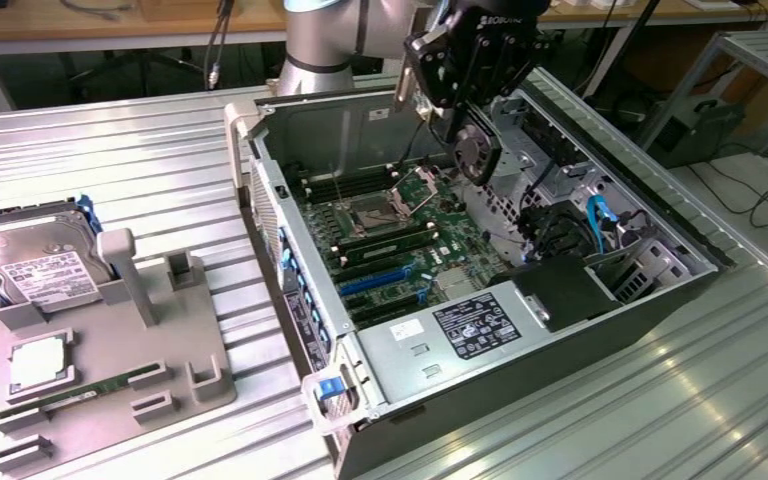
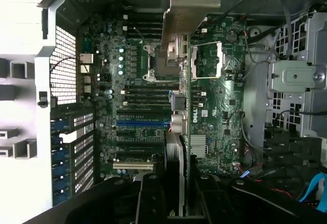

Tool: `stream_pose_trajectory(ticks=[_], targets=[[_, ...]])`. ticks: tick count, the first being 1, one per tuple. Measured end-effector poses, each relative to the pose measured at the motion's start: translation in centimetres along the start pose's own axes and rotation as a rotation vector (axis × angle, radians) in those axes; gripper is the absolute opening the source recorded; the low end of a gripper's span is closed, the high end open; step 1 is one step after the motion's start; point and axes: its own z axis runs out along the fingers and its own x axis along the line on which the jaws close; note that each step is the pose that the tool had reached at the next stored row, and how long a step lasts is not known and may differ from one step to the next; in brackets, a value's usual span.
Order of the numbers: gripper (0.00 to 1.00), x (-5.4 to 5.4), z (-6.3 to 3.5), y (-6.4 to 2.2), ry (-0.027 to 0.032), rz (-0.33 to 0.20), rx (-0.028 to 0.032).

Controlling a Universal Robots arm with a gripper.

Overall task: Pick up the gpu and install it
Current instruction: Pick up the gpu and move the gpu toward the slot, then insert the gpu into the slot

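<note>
The gripper [image 1: 462, 100], jaws pinching the gpu [image 1: 472, 152] across its flat faces, hangs near the far edge of the case [image 1: 531, 400]; likely light, stiff, fragile.

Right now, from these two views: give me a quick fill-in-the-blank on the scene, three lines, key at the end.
1. The gripper holds the gpu over the open case, with the card's round ___ facing the exterior camera.
2. The hard drive stands in the grey holder at the exterior view's ___.
3. On the motherboard, the long coloured slots are ___.

Missing words: fan; left; blue.
</note>
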Motion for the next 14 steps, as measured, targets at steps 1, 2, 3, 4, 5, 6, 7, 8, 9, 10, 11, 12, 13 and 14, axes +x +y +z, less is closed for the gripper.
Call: stream_pose_trajectory(ticks=[1, 2, 3, 4, 5, 6, 7, 8, 9, 10, 11, 12, 13, 14], targets=[[0.27, -0.22, 0.01, -0.01, 0.0000, 0.000, -0.0001], [0.27, -0.28, 0.01, -0.01, 0.0000, 0.000, 0.0000], [0.27, -0.28, 0.01, -0.01, 0.0000, 0.000, -0.0001], [0.27, -0.28, 0.01, 0.00, 0.0000, 0.000, 0.0000], [0.27, -0.28, 0.01, 0.00, 0.0000, 0.000, 0.0000], [0.27, -0.28, 0.01, 0.00, 0.0000, 0.000, 0.0000], [0.27, -0.28, 0.01, 0.00, 0.0000, 0.000, 0.0000], [0.27, -0.28, 0.01, 0.00, 0.0000, 0.000, 0.0000], [0.27, -0.28, 0.01, 0.00, 0.0000, 0.000, -0.0001], [0.27, -0.28, 0.01, 0.00, 0.0000, 0.000, 0.0000], [0.27, -0.28, 0.01, 0.00, 0.0000, 0.000, 0.0000], [0.27, -0.28, 0.01, 0.00, 0.0000, 0.000, 0.0000], [0.27, -0.28, 0.01, 0.00, 0.0001, 0.000, 0.0000], [0.27, -0.28, 0.01, 0.00, 0.0000, 0.000, -0.0001]])
